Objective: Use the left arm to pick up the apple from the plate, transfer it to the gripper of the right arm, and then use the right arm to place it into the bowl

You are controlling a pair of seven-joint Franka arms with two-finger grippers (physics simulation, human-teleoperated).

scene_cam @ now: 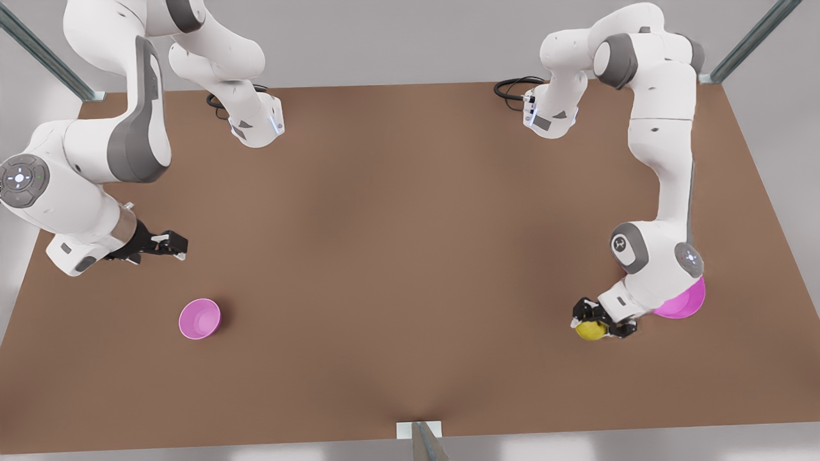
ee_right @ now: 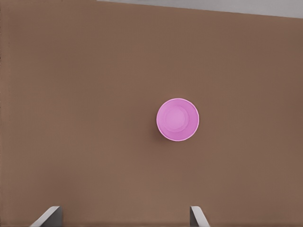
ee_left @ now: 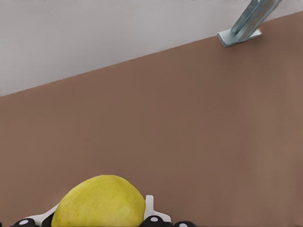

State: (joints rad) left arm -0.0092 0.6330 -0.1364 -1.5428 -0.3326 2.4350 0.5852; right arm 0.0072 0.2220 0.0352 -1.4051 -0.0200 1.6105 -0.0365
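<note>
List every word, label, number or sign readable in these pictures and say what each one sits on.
No readable words, brands or numbers anywhere.
Arm at the front view's left: round grey joint cap carries small button symbols, no letters.
Arm at the front view's right: grey joint cap bears a small white mark, too small to read.
apple, held in the left pincer; bowl; plate: unmarked.

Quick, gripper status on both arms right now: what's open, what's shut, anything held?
Left gripper: shut on the apple, beside the plate.
Right gripper: open, holding nothing, waiting above the table near the bowl.
</note>
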